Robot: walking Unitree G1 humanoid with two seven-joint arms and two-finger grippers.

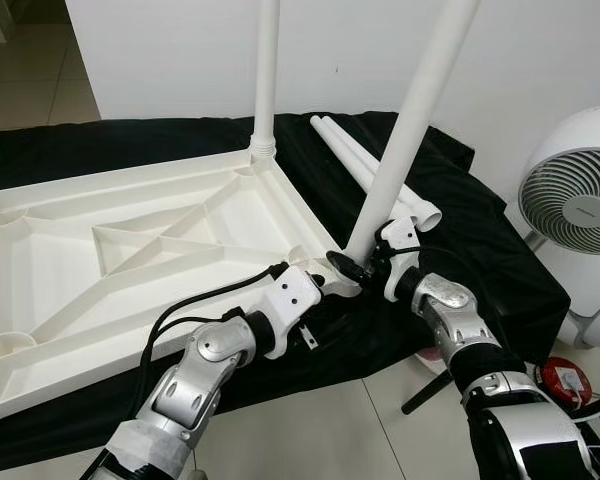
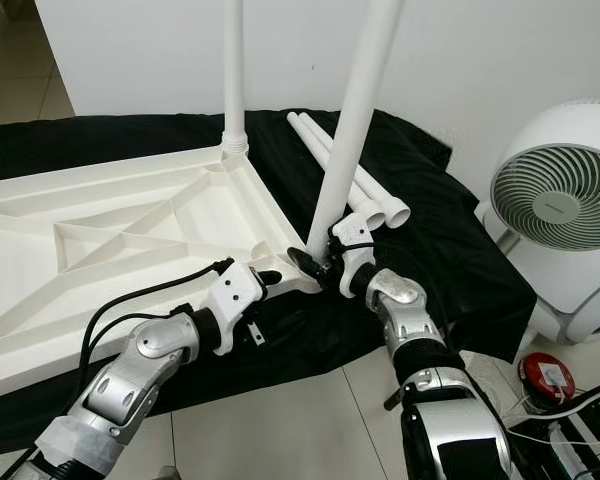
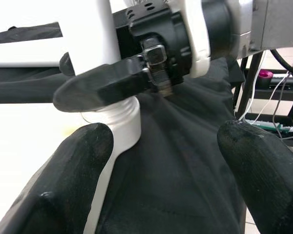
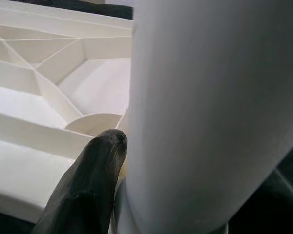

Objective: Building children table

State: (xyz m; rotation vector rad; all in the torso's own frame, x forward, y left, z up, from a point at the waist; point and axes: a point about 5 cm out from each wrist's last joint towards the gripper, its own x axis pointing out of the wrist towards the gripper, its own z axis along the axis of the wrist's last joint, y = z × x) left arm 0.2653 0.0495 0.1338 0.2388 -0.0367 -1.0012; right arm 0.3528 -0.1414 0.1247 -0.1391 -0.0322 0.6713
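Observation:
An upside-down white tabletop point(image 1: 60, 262) lies on a black cloth point(image 1: 470, 275). One white leg point(image 1: 266, 80) stands upright in its far corner. A second white leg point(image 1: 412, 120) leans over the near right corner, its base at the corner socket, and my right gripper point(image 1: 365, 262) is shut on it low down. The right wrist view shows one black finger point(image 4: 83, 185) pressed against this leg point(image 4: 210, 112). My left gripper point(image 1: 330, 282) is open just left of that corner; in its wrist view the fingers point(image 3: 73, 175) stand wide apart before the leg's ribbed base point(image 3: 124, 122).
Two loose white legs point(image 1: 365, 165) lie on the cloth behind the held one. A white fan point(image 1: 575, 200) stands on the floor to the right, with a red round object point(image 1: 563, 380) and cables near it. A white wall runs behind.

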